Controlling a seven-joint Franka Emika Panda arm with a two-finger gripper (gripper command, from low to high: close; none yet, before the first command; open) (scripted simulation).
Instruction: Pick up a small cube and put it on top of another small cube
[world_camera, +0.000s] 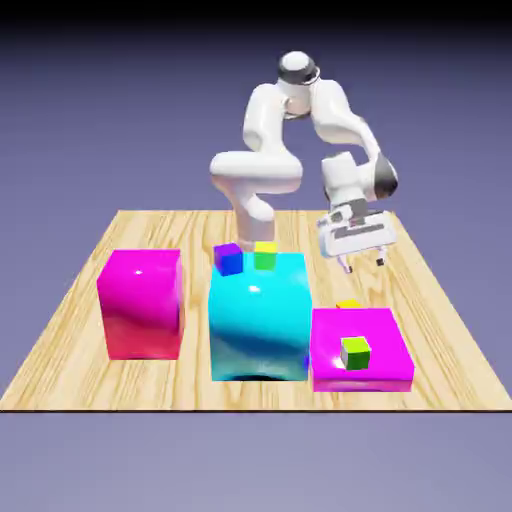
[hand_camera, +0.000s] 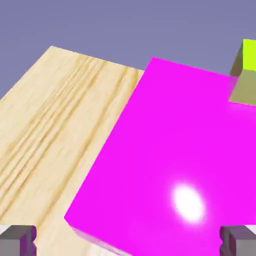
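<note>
Gripper (world_camera: 362, 264) spread wide, empty, hovering above the table | small cube (world_camera: 347, 303) peeks out behind the low magenta block (world_camera: 362, 372), barely visible | risk: descent clips the block's edge, or fingers take the lime-green cube (world_camera: 355, 352) instead.

A white robot arm (world_camera: 262, 150) folds sharply at its elbow, wrist bent over. Its gripper (world_camera: 364, 265) points downward, jaws spread wide apart and empty, hanging in the air.
</note>
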